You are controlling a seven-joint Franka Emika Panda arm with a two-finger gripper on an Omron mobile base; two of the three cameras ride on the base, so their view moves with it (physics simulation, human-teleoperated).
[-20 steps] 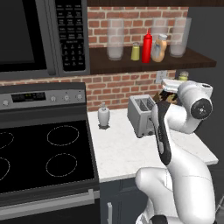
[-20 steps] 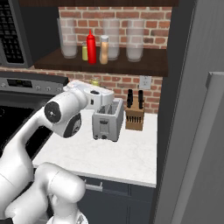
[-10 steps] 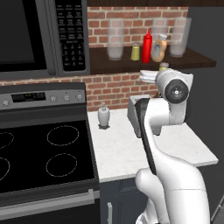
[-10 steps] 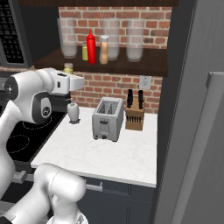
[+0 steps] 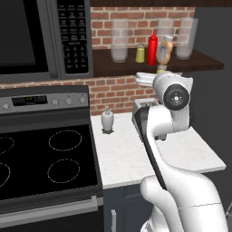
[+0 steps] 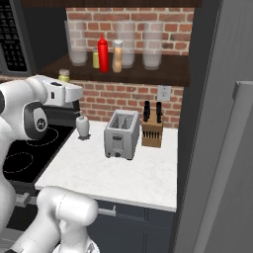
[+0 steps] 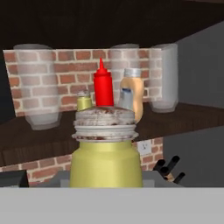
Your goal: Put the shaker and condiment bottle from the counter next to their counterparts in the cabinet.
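My gripper (image 5: 159, 75) is shut on the shaker (image 7: 106, 151), a deep yellow-olive cylinder with a brownish-grey cap. It hangs in the air just below the front edge of the cabinet shelf (image 5: 206, 64), left of the toaster. The shaker (image 6: 63, 75) pokes up from the hand. On the shelf stand the orange-tan condiment bottle (image 5: 165, 50), the slim red squeeze bottle (image 5: 152, 48) and the pale yellow-green shaker (image 5: 141, 54), close together. In the hand view they sit straight behind the held shaker. The white counter (image 6: 113, 173) lies below.
A toaster (image 6: 120, 133) and a knife block (image 6: 152, 130) stand at the back of the counter, a small white dispenser (image 5: 107, 119) near the stove (image 5: 45, 154). Tall glass jars (image 5: 119, 41) line the shelf. A microwave (image 5: 41, 36) hangs left, a tall grey fridge (image 6: 222, 148) right.
The arm has swung left along the shelf's front, from near the knife block to left of the toaster, carrying the shaker. The bottles on the shelf have not moved.
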